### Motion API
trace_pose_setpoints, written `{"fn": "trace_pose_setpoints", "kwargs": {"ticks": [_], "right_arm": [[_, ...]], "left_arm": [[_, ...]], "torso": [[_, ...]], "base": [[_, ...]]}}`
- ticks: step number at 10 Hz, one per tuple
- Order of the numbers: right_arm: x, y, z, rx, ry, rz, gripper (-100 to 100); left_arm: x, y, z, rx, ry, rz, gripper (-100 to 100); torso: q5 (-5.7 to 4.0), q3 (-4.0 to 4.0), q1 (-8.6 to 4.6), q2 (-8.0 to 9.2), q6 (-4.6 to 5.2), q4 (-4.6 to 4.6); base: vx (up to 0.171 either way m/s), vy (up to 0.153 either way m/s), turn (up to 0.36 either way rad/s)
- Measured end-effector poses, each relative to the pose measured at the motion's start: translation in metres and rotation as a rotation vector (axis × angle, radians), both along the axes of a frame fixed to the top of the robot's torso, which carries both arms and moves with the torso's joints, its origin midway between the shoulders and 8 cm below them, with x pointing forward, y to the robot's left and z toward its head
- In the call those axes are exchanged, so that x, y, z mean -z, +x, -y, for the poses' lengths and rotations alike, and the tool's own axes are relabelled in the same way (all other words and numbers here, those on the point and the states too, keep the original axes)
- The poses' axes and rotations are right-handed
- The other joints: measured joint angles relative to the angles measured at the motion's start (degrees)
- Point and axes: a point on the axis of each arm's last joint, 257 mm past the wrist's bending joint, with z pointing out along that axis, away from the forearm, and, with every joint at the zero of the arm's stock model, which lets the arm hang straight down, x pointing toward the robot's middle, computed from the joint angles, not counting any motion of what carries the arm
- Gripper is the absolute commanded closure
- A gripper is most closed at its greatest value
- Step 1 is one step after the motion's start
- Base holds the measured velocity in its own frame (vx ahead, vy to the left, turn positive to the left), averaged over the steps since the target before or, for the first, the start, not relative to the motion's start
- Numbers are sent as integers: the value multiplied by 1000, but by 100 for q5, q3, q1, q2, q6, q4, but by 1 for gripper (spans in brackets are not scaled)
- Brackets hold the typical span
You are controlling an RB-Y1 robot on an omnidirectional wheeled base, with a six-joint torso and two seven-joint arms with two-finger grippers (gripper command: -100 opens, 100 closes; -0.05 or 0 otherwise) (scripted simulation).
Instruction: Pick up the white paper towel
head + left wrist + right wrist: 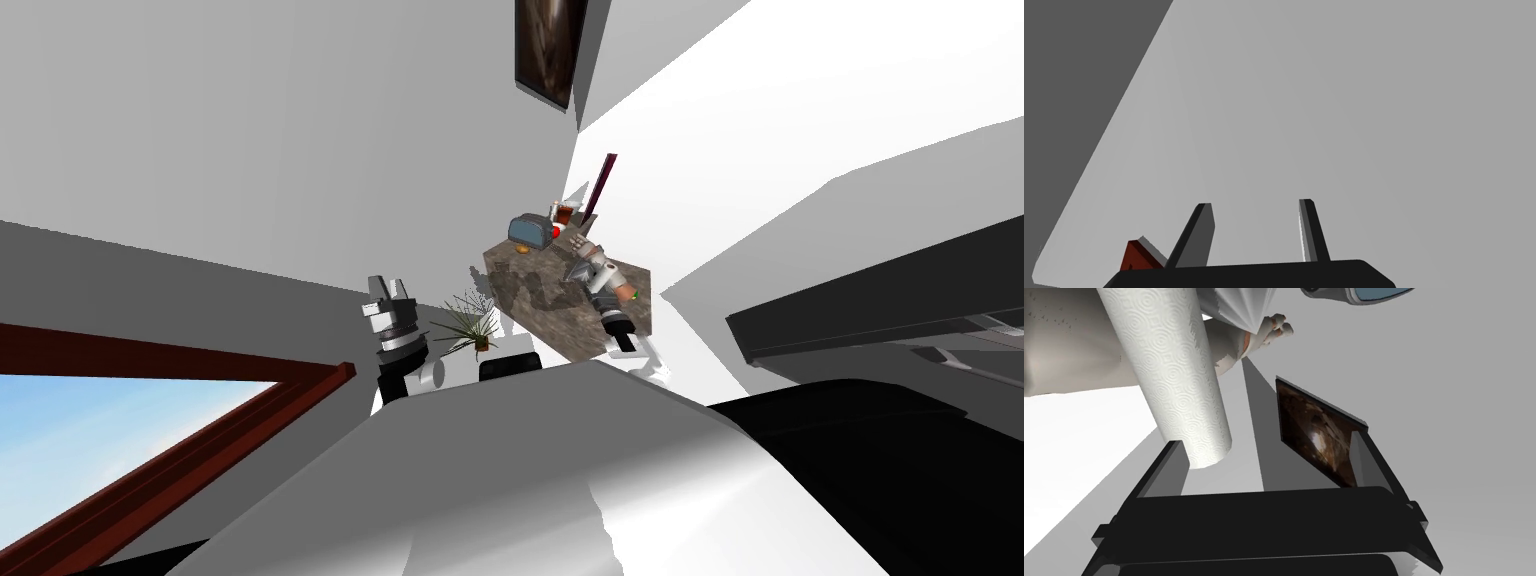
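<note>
The white embossed paper towel roll (1174, 378) stands out from the brown stone-patterned tabletop (540, 300). My right gripper (1264, 438) is open. The roll's end sits just inside one finger (1166, 470), close to it, while the other finger (1369, 460) stands well apart. In the head view my right gripper (580, 265) reaches over the table with the roll (602, 266) at its tip. My left gripper (390, 292) is raised beside the table's near left, open and holding nothing (1254, 202).
A blue-grey rounded appliance (530, 232) and a glass of dark liquid (565, 212) stand at the table's far end. A pale crumpled thing (1264, 330) lies by the roll. A spiky potted plant (470, 328) sits at the near corner. A dark counter (880, 290) runs on the right.
</note>
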Motion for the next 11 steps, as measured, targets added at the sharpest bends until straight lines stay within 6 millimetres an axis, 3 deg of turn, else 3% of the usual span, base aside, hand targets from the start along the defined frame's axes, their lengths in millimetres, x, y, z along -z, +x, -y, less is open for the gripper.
{"fn": "trace_pose_setpoints", "kwargs": {"ticks": [6, 7, 8, 11], "right_arm": [[26, -17, 49, 52, -167, -87, -100], [26, -18, 49, 50, -171, -86, 0], [26, -18, 49, 50, -171, -86, -100], [32, 6, 44, 26, -165, -79, -100]], "left_arm": [[0, 0, 0, 0, 0, 0, 0], [0, 0, 0, 0, 0, 0, 0], [0, 0, 0, 0, 0, 0, 0], [0, 0, 0, 0, 0, 0, 0]], "torso": [[-7, -17, -36, -30, -1, -6], [-6, -9, -23, -14, -2, -4], [-3, 1, -10, 2, -1, 0], [0, 13, 2, 23, -1, 5]], "base": [[81, -35, -9], [10, -8, 2], [-24, 16, -129], [-34, 19, -82]]}}
